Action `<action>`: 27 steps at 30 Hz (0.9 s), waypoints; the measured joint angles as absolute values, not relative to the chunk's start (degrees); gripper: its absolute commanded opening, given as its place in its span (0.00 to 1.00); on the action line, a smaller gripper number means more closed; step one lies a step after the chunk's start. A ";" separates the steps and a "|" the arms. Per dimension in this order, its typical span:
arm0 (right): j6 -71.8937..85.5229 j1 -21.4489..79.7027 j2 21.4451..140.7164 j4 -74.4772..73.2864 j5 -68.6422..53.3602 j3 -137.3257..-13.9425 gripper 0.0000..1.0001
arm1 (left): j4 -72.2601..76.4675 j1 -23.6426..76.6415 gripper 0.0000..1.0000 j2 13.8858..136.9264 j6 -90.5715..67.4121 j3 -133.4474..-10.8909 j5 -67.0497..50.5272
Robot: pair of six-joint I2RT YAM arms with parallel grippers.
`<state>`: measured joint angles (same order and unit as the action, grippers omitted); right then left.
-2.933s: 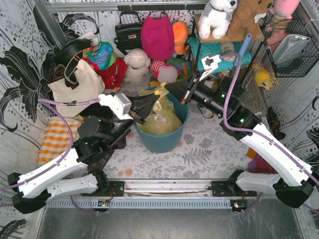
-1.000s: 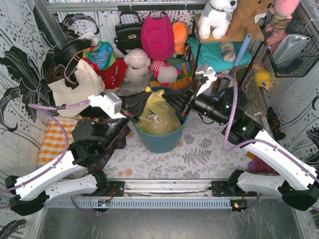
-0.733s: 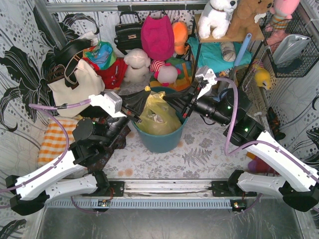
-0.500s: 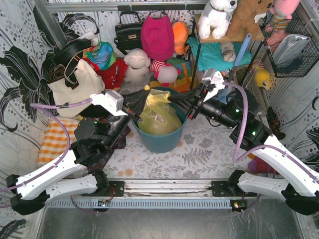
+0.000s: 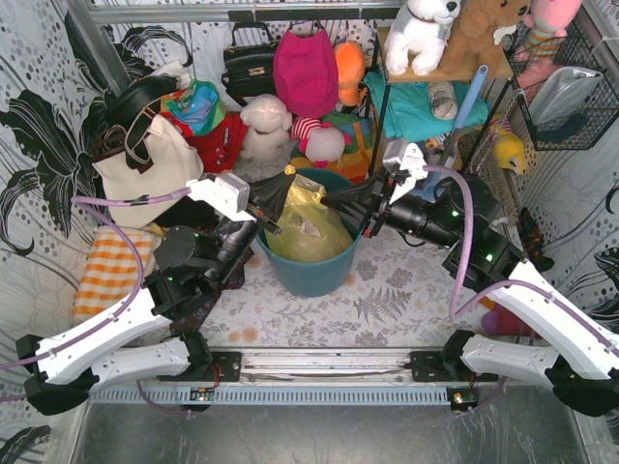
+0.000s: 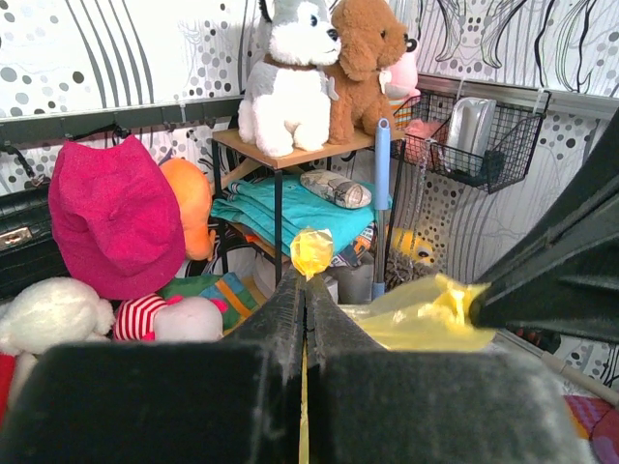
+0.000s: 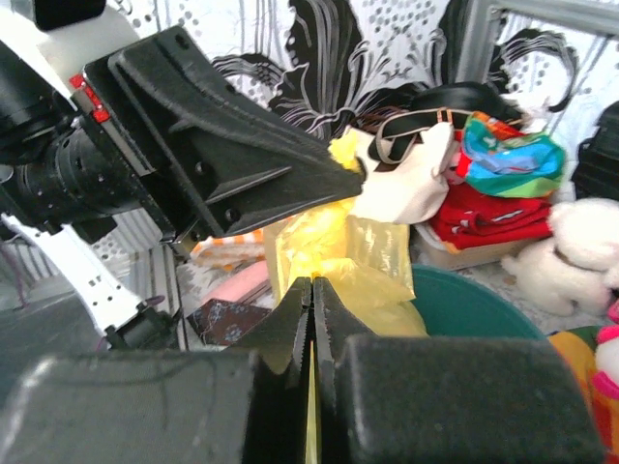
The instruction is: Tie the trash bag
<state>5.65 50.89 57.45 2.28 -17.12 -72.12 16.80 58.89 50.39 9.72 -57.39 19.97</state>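
The yellow-green trash bag (image 5: pixel 308 230) sits in the round teal bin (image 5: pixel 311 273), white paper showing through. My left gripper (image 5: pixel 286 177) is shut on a twisted strip of the bag at its upper left; the yellow tip sticks out past the jaws in the left wrist view (image 6: pixel 311 250). My right gripper (image 5: pixel 331 201) is shut on another fold of the bag from the right, plastic pinched between its jaws in the right wrist view (image 7: pixel 314 282). The two grippers are close together above the bin, the left one's fingers (image 7: pixel 242 159) showing just above the right one.
A cream tote bag (image 5: pixel 145 159) stands at the left with an orange checked cloth (image 5: pixel 111 266) in front of it. Plush toys, a pink bag (image 5: pixel 306 70) and a black handbag (image 5: pixel 249 60) crowd the back. A shelf (image 5: pixel 435 72) and wire basket (image 5: pixel 566 87) stand at the right.
Over the last second my right gripper drew back to the right with its fold of bag, then came in again. My left gripper shifted slightly, still holding its strip.
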 measured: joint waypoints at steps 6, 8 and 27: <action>5.69 50.89 60.55 1.50 -22.28 -72.12 0.00 | 16.78 58.89 0.00 50.92 9.72 -57.39 19.97; 5.69 50.89 61.43 1.21 -23.57 -72.12 0.00 | 16.75 58.89 0.00 50.96 9.72 -57.39 19.97; 8.99 51.48 63.46 -1.30 -24.14 -75.26 0.00 | 16.10 58.89 0.00 50.94 9.72 -57.39 20.08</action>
<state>8.99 51.48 63.46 -1.30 -24.14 -75.26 16.10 58.89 50.94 9.72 -57.39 20.08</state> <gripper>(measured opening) 0.003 0.008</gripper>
